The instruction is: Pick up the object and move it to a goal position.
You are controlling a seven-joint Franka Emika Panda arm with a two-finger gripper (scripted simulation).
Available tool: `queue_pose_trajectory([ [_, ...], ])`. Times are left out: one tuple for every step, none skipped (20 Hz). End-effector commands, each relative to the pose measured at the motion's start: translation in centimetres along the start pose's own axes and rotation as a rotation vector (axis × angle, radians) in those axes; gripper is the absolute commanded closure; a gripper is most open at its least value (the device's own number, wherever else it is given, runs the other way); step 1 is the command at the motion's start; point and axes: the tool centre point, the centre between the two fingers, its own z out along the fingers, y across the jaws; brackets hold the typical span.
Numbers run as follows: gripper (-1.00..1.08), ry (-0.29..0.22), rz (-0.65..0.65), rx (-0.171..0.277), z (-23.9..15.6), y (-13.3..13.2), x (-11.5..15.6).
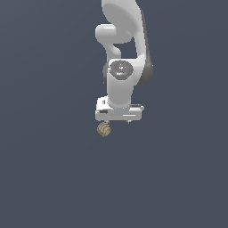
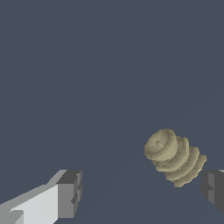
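Two fingers of your gripper stand wide apart, gripping nothing. The object lies between them, close to one pad, not touching. In the exterior view it sits just below the gripper's left end.

camera placement

exterior view: set well back, facing the arm head-on, arm in the upper centre of the frame, plain dark ground filling the rest. wrist view: mounted on the wrist, close to the scene, looking past the fingertips seen at the lower corners of the frame. shared region: both views take in the gripper and the object beside it.
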Motion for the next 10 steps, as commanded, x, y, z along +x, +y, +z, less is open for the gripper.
queue_pose_trajectory([
  [-0.92,0.0,0.0,0.0,0.0,0.0,0.0],
  [-0.92,-0.001,0.0,0.0,0.0,0.0,0.0],
  [-0.92,-0.002,0.0,0.002,0.0,-0.1,-0.1],
  [-0.92,-0.005,0.0,0.004,0.0,-0.2,-0.2],
  [-0.92,-0.009,-0.001,0.007,-0.1,-0.4,-0.3],
  [-0.92,-0.014,-0.002,0.011,-0.1,-0.6,-0.5],
  [-0.92,-0.018,-0.005,0.015,-0.2,-0.8,-0.7],
  [-0.92,-0.022,-0.009,0.017,-0.3,-0.9,-0.8],
  [-0.92,-0.024,-0.012,0.018,-0.3,-1.0,-0.9],
  [-0.92,-0.025,-0.015,0.019,-0.4,-1.1,-0.9],
])
